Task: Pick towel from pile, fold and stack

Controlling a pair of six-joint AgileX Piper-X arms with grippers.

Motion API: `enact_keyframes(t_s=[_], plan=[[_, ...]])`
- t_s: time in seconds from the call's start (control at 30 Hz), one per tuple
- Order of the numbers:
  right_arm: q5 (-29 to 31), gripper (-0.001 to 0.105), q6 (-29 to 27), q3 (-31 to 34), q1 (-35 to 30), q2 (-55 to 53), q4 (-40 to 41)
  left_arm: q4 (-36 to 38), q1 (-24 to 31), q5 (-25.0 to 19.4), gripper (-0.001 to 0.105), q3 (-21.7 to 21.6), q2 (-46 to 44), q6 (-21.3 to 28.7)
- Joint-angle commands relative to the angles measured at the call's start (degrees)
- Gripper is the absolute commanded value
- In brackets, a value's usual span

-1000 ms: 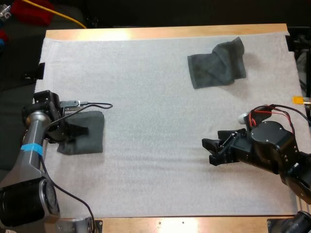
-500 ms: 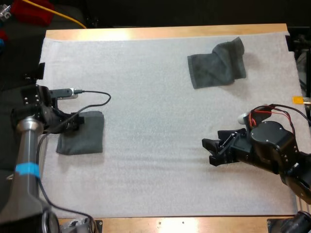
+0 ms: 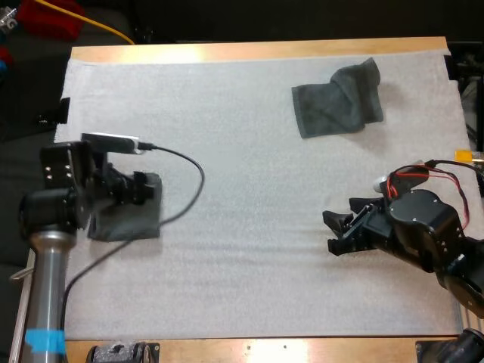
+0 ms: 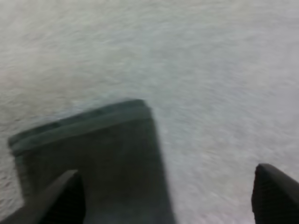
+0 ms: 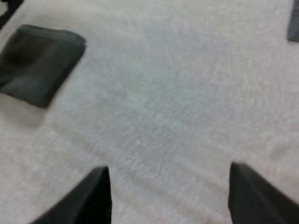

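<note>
Over the left side of the white mat (image 3: 242,174), my left gripper (image 3: 145,190) hovers at the folded towel's (image 3: 128,219) far end, fingers spread wide and empty. My right gripper (image 3: 330,231) points left over bare mat at near right, also parted, holding nothing. Two dark grey-green towels lie well apart: the folded one a flat rectangle, the crumpled towel (image 3: 336,98) rumpled at far right.

A white cloth mat (image 3: 242,189) covers the wooden table (image 3: 249,51), whose bare edges run along the top and bottom of the frame. A folded dark grey-green cloth towel (image 3: 125,223) lies on the mat at middle left. A crumpled dark grey-green cloth towel (image 3: 338,98) lies on it at upper right, well apart from the first. The left black two-fingered gripper (image 3: 145,189) is over the folded towel's upper edge. The right black two-fingered gripper (image 3: 331,231) is over bare mat at lower right, below the crumpled towel.
</note>
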Motion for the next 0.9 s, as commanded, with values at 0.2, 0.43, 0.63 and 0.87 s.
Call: enact_keyframes(t_s=[0.2, 0.43, 0.63, 0.87], plan=[[1.2, 0.054, -4.3, -0.3, -8.0, -0.4, 3.6, 1.7, -4.8, 0.3, 0.070, -0.4, -4.0, -2.4], [-4.9, 0.054, -7.1, -0.3, -18.4, -0.4, 3.6, 4.1, -6.1, 0.3, 0.070, -0.4, -7.7, -2.4], [-9.6, 0.054, -9.7, -0.3, -28.3, -0.4, 4.4, 4.9, -6.1, 0.3, 0.070, -0.4, -11.3, -2.2], [-9.9, 0.054, -13.2, -0.3, -38.6, -0.6, 6.2, 6.3, -6.1, 0.3, 0.070, -0.4, -14.4, -1.3]])
